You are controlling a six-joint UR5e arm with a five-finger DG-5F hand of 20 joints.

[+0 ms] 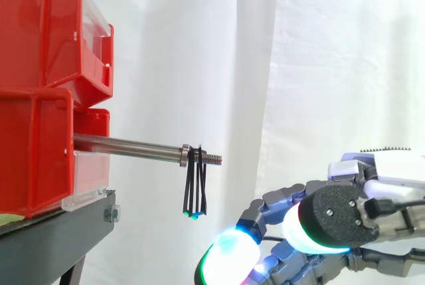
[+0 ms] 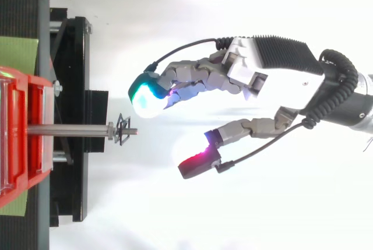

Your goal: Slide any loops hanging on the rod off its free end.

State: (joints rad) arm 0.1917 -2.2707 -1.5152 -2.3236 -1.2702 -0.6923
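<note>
Loops [image 1: 194, 184] of thin black band hang on the rod [image 1: 126, 144], close to its free end. They sit just past a small collar [image 1: 184, 154], where the thread [image 1: 211, 159] begins. They drop straight down below the rod in a narrow bunch of several strands. A small green speck shows at the bottom; it may be a tag or only a reflection, I cannot tell which. From above, the loops [image 2: 122, 130] look like a small dark tangle across the rod [image 2: 67, 129], with the short threaded tip sticking out beyond them.

The rod slopes slightly down toward its free end. Its fixed end goes into the lower of two stacked red bins [image 1: 36, 152], which stand on a black stand [image 1: 53, 245]. A green sheet [image 2: 20, 57] lies under the bins.

The hand [image 2: 245, 72] is out beyond the rod's free end, well apart from the loops and touching nothing. It is released: the fingers are only lightly bent, the thumb [image 2: 198, 159] is spread wide from them, and it holds nothing. In the top view the rod's line points into the gap between them, with the fingers on one side and the thumb on the other. One of the fingertips [image 2: 145, 95] glows white and cyan and is the part nearest the rod's tip. In the side view the hand [image 1: 332, 218] is lower than the rod, its glowing pads [image 1: 229, 255] below the hanging strands. A white curtain [image 1: 332, 46] hangs behind the rod.
</note>
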